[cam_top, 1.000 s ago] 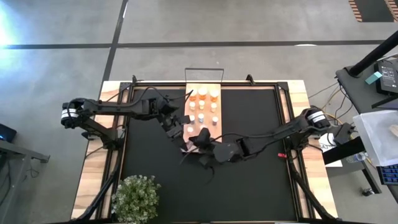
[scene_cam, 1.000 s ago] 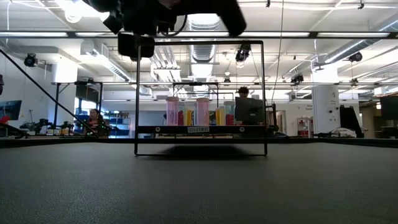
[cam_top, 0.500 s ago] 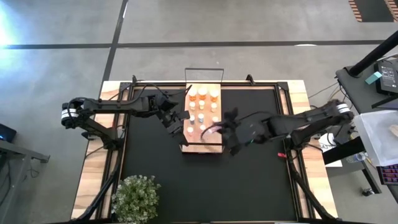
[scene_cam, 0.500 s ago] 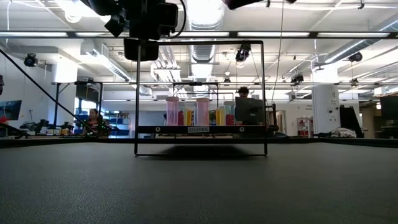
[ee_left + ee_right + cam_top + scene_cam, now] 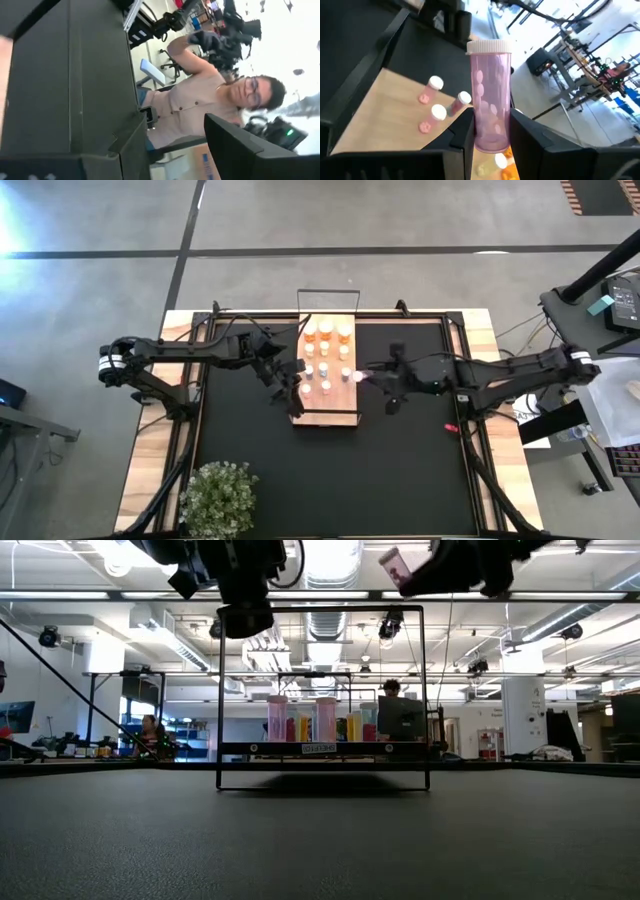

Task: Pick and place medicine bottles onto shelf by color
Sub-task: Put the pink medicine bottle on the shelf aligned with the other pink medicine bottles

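Note:
The shelf point(image 5: 348, 402), a light-wood board in a black wire frame, stands at the table's middle far side. The medicine bottles stand on it: amber ones point(image 5: 326, 330) at the far end, white-capped ones point(image 5: 325, 368) in the middle, pink and amber in the low view point(image 5: 300, 726). My right gripper point(image 5: 370, 377) hovers at the shelf's right edge, shut on a pink bottle point(image 5: 492, 95) with a white cap. My left gripper point(image 5: 288, 383) hangs open at the shelf's left edge, nothing between its fingers point(image 5: 235, 145). My right gripper pinches the pink bottle's lower body near its base point(image 5: 490, 137) between its two fingers point(image 5: 462, 137). The fingers come roughly level from the table's right. The bottle sticks out ahead of them, cap foremost, tilted and lifted clear above the shelf point(image 5: 393, 564).
A potted plant point(image 5: 218, 498) stands at the near left corner. A small red bit point(image 5: 452, 427) lies on the black mat near the right edge. The shelf's wire frame point(image 5: 322, 608) rises above the board. A person point(image 5: 200, 100) sits beyond the table.
My right gripper has drawn back from the shelf's near end toward the table's right and far side, carrying the pink bottle in the air and rolling its wrist. My left gripper has rolled in place at the shelf's left edge.

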Robot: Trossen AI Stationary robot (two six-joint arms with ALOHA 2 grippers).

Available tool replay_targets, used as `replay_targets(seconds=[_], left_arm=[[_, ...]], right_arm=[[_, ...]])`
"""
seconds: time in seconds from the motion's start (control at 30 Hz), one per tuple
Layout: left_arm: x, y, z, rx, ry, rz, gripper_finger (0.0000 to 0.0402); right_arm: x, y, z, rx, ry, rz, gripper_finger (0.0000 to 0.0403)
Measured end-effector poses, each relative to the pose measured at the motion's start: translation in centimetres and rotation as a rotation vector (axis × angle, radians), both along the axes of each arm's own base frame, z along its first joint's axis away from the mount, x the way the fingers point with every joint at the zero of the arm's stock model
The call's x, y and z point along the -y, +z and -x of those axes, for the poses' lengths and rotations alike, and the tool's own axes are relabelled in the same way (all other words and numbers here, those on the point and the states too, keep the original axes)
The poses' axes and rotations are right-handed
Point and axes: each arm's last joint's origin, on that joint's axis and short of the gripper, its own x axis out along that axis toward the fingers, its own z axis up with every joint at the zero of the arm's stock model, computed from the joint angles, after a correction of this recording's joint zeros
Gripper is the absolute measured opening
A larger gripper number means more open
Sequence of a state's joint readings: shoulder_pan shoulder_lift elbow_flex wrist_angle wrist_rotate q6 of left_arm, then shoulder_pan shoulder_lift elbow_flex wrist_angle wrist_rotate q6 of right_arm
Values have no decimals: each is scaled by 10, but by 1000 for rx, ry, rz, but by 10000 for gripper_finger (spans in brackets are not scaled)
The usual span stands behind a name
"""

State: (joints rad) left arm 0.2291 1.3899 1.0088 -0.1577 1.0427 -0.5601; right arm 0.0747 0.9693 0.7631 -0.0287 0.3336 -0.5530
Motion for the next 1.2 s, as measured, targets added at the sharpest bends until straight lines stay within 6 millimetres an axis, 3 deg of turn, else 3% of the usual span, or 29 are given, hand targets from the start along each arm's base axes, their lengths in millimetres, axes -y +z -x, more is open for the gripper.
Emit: replay_targets(seconds=[0.23,0.43,0.57,0.73,0.93,1.2], left_arm=[[1,6,6,174,-76,-123,183],[-1,26,30,306,-69,-246,183],[0,38,52,329,63,-471,183],[-5,49,74,269,390,-788,183],[-8,39,92,255,647,-945,183],[-4,9,114,260,716,-944,183]], right_arm=[[14,-40,14,160,24,-110,91],[21,-71,17,280,49,-203,97],[24,-91,21,357,36,-261,100],[25,-114,26,438,24,-349,101],[26,-135,17,453,13,-429,102],[29,-162,-9,420,-16,-490,99]])
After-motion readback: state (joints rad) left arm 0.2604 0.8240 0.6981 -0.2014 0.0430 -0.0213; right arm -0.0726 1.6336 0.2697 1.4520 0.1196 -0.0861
